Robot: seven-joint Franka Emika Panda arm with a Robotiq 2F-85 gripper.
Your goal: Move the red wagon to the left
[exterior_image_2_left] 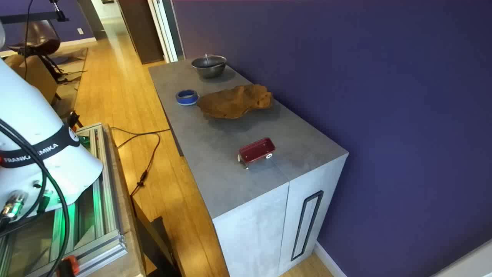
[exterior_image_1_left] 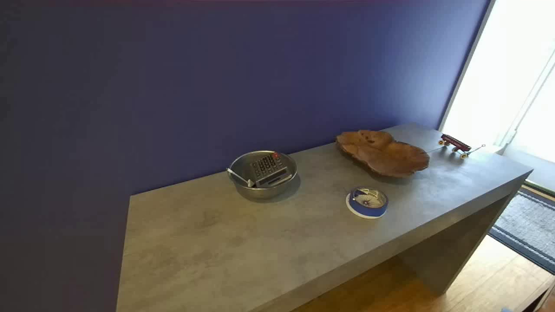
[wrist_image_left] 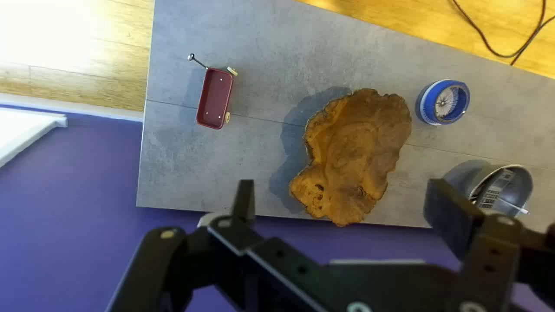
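While your end effector (wrist_image_left: 344, 201) gapes, the red wagon (wrist_image_left: 214, 99) lies far-left of it in the wrist view, lengthwise near-to-far.

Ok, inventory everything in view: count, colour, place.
Painted wall: one, purple, all views.
Thick-topped table: one, grey, along wall.
Wooden floor: one, yellowish, around table.
Small toy wagon: one, red, at table end.
Irregular wooden tray: one, brown, near wall.
Round dish: one, blue-rimmed, beside tray.
Round metal bowl: one, silver, near wall.
Keyed calculator: one, grey, in bowl.
Thin rod: one, white, in bowl.
Bordered rug: one, grey, on floor.
Shell chair: one, brown, background.
Loose cable: at least one, black, floor.
Banded robot arm: one, white, beside table.
Two-fingered gripper: one, black, open, wrist view.
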